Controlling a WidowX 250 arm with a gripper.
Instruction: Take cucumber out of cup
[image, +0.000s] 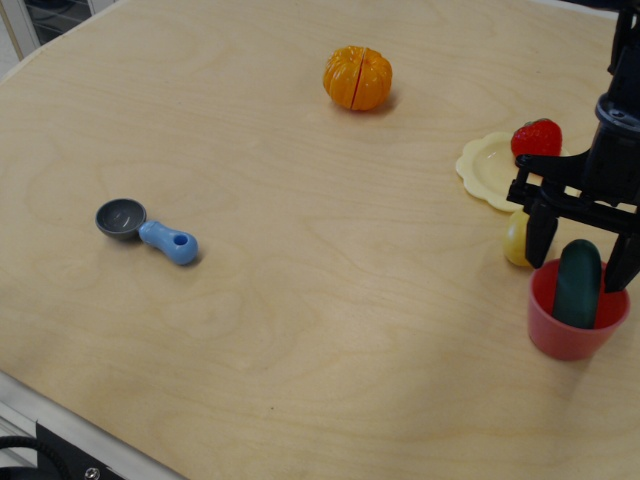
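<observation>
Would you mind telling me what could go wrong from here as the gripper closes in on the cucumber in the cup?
The cucumber leans in the cup, so the open gripper straddling its top may pinch it off-centre and let it slip. The light cup might lift or tip along with it. One finger is close to the yellow toy, which might get nudged towards the plate.
</observation>
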